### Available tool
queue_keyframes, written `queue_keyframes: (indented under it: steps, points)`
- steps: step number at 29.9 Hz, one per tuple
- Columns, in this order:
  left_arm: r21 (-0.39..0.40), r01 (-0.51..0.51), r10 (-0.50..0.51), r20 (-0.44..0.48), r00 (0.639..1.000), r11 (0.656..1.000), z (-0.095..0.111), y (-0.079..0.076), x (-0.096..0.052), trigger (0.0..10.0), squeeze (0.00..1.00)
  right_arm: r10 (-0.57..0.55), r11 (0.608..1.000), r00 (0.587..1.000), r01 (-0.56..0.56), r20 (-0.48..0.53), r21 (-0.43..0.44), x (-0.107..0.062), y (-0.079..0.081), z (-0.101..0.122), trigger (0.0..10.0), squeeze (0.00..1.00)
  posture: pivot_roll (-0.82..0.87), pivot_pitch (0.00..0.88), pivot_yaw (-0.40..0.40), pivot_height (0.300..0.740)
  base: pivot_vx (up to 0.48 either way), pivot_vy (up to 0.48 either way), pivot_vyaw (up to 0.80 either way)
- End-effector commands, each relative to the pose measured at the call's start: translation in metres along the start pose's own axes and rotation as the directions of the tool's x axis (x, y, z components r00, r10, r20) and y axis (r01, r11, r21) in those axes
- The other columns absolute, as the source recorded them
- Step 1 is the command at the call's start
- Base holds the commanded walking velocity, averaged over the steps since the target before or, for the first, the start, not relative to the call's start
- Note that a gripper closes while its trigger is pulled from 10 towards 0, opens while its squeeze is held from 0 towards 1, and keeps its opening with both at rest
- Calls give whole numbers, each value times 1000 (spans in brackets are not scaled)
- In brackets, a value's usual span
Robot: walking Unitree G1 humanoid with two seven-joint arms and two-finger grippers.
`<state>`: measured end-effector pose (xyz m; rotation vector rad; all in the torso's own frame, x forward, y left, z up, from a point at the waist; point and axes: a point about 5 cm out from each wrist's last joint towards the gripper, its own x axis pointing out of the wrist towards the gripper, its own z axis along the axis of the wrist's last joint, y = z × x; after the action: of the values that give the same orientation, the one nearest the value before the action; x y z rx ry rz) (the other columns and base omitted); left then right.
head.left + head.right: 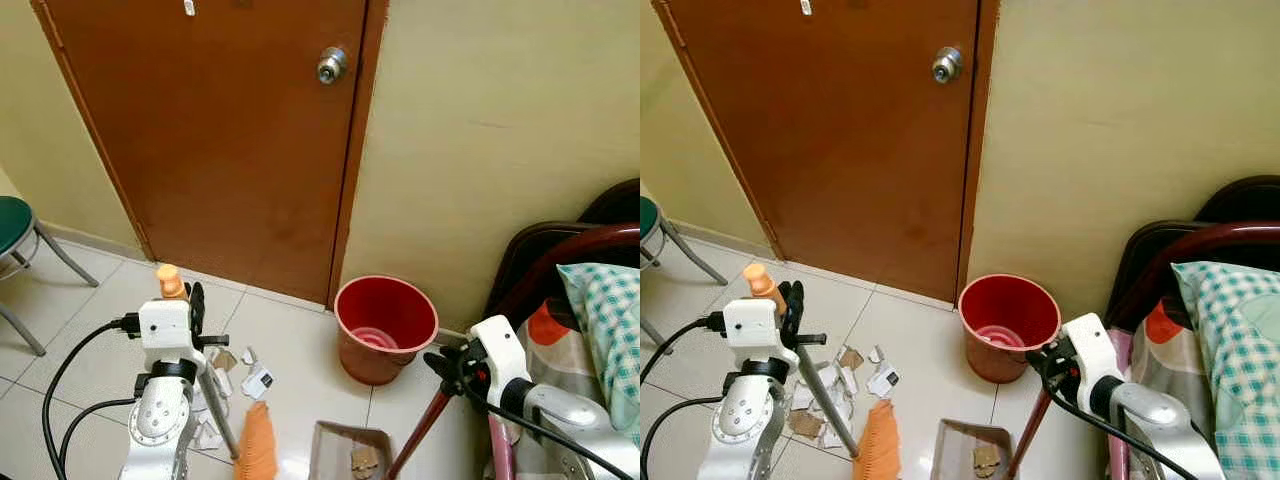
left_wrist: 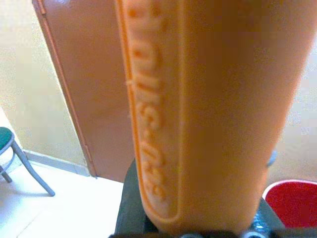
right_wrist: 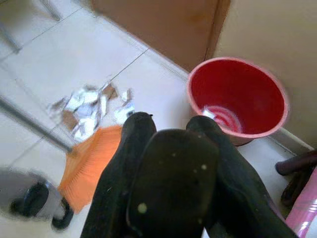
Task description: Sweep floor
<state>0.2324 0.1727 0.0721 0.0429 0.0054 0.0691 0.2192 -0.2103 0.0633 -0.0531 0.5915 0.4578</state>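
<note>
My left gripper [image 1: 196, 304] is shut on the broom handle [image 1: 170, 283], an orange grip on a metal shaft. The shaft slants down to the orange bristles [image 1: 258, 442] on the tiled floor. Paper and cardboard scraps [image 1: 238, 378] lie beside the bristles. My right gripper [image 1: 446, 366] is shut on the top of the dustpan's reddish pole [image 1: 418, 432]. The grey dustpan [image 1: 346, 452] rests on the floor right of the bristles and holds a cardboard scrap. The right wrist view looks past the fingers [image 3: 133, 148] at the bristles [image 3: 91, 166], the scraps [image 3: 88, 110] and a red bucket [image 3: 237, 99].
A red bucket [image 1: 386, 327] stands against the wall right of the shut brown door [image 1: 220, 130]. A green stool [image 1: 18, 232] is at the far left. A dark wooden bed frame [image 1: 560, 250] with checked bedding [image 1: 605, 310] crowds the right. Black cables [image 1: 70, 380] hang by my left arm.
</note>
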Motion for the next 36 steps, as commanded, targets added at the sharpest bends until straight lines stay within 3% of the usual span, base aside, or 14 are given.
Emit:
queue_keyframes:
  steps: [1,5,12,19,24,36]
  points:
    - [-14,38,-39,-37,999,999,-4,-5,3,10000,0,-61,998,995,60,75,11,9,-3,18,10000,0,19,0,-11,740,0,0,0]
    - [-28,58,-58,-8,998,998,4,-10,14,10000,0,-140,989,973,146,185,-17,27,-5,43,10000,0,20,0,16,740,0,0,0]
    - [-40,80,-80,12,997,996,14,-12,28,10000,0,-252,967,937,252,240,32,37,-7,48,10000,0,8,0,1,740,0,0,0]
    - [-43,87,-86,21,996,995,16,-10,27,10000,0,-300,954,917,285,261,95,37,1,43,10000,0,-13,22,-27,740,0,176,-84]
    - [-56,93,-93,12,996,994,14,-13,24,10000,0,-303,953,916,290,264,90,39,4,42,10000,0,-18,30,-27,740,0,343,-800]
    - [-100,123,-125,-10,992,987,7,-24,19,10000,0,-314,949,910,297,270,101,44,4,40,10000,0,-29,15,-13,740,0,439,0]
